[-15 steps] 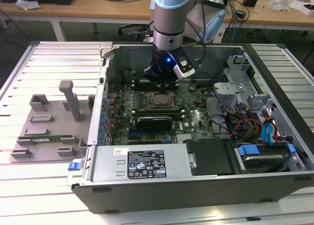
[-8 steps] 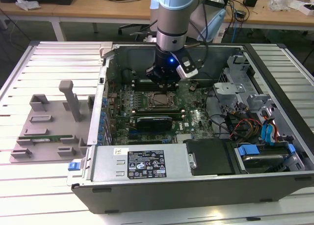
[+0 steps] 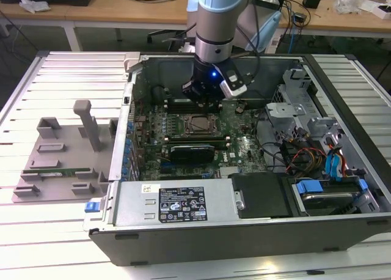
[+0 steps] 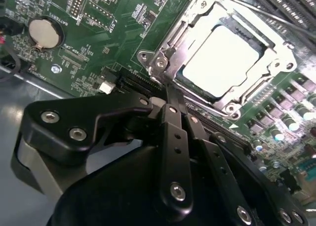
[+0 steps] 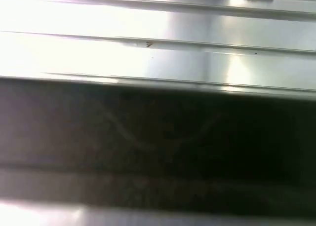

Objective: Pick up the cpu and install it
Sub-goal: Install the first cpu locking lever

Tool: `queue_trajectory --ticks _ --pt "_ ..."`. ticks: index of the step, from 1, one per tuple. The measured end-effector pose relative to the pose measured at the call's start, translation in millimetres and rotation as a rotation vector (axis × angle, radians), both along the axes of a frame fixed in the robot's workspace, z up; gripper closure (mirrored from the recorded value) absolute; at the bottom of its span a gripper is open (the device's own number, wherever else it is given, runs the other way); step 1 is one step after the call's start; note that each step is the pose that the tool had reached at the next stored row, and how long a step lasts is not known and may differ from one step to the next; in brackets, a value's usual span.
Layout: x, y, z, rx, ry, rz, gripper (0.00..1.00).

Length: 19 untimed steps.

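The cpu [image 4: 222, 58] lies flat in the motherboard socket, its silvery top bright inside the metal socket frame [image 4: 163, 58]. In the exterior view the cpu [image 3: 197, 126] sits mid-board inside the open computer case. My gripper [image 3: 204, 101] hangs just above the board at the socket's far edge. In the second wrist view my gripper [image 4: 169, 94] is shut, the black fingers [image 4: 175, 137] pressed together with nothing between them. Their tips stand beside the socket frame's corner, apart from the cpu.
A black graphics card [image 3: 192, 150] lies just in front of the socket. The power supply [image 3: 177, 203], drive cage [image 3: 330, 191] and loose cables [image 3: 299, 154] crowd the case. A grey fixture tray [image 3: 61, 161] rests on the slatted table at the exterior view's left.
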State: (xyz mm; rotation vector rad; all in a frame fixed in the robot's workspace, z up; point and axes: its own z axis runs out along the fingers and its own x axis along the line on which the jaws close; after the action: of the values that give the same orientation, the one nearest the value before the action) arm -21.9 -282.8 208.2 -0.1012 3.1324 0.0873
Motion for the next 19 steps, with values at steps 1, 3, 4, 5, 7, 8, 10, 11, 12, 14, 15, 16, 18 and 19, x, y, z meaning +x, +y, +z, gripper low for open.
queue_trajectory --ticks 1,3,4,5,7,8,10,11,12,14,15,16,18,19 --pt "-0.1 -0.3 1.7 -0.0053 -0.0012 0.000 0.89" --pt "-0.2 -1.9 4.0 -0.0236 -0.0034 0.000 0.89" --pt "-0.5 -3.3 4.3 -0.0360 -0.0044 0.000 0.89" --pt "-0.6 -4.6 4.5 -0.0490 -0.0048 0.000 0.89" --pt "-1.0 -9.1 4.6 -0.0853 -0.0057 0.000 0.89" --pt "-1.1 -11.4 4.6 -0.0959 -0.0060 0.000 0.89" --pt "-1.3 -16.4 4.6 -0.1007 -0.0062 0.000 0.89" --pt "-1.3 -19.0 4.6 -0.1014 -0.0063 0.000 0.89" --pt "-1.4 -22.3 4.6 -0.1015 -0.0065 0.000 0.89" --pt "-1.4 -23.7 6.4 -0.1015 -0.0065 0.000 0.89" --pt "-1.4 -23.8 9.0 -0.1015 -0.0064 0.000 0.89" --pt "-1.4 -23.8 11.2 -0.1015 -0.0065 0.000 0.89" --pt "-1.4 -23.7 20.8 -0.1014 -0.0065 0.000 0.89" --pt "-1.4 -23.8 27.1 -0.1014 -0.0065 0.000 0.89"
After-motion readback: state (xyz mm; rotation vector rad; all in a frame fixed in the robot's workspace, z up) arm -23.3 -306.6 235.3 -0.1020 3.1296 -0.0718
